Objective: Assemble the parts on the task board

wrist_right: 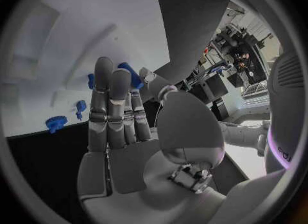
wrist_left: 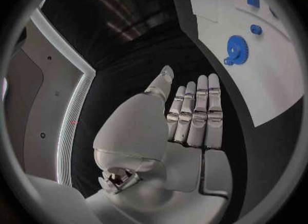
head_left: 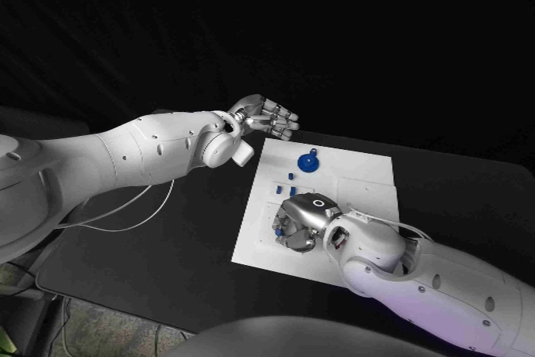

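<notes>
1. The right robot hand (head_left: 303,222) hangs over the near-middle part of the white board (head_left: 357,175), palm turned down toward it. In the right wrist view its fingers (wrist_right: 109,106) lie straight and side by side, with a small blue part between them and the thumb, so it holds that part.
2. The small blue part (wrist_right: 131,75) is held between those fingertips and the thumb, above the board.
3. Two short blue pegs (head_left: 285,190) stand on the board just beyond the right robot hand, toward the far side.
4. Farther along the board lies a blue gear (head_left: 308,163) with a small tab at its edge, well apart from the right robot hand.
5. The left robot hand (head_left: 265,116) hovers over the black surface (head_left: 167,241) off the board's far left corner, near the gear but apart from it. In the left wrist view its fingers (wrist_left: 199,116) are straight and close together, the thumb standing out; it holds nothing.
6. A white cable (head_left: 128,210) loops on the surface beneath the left arm.
</notes>
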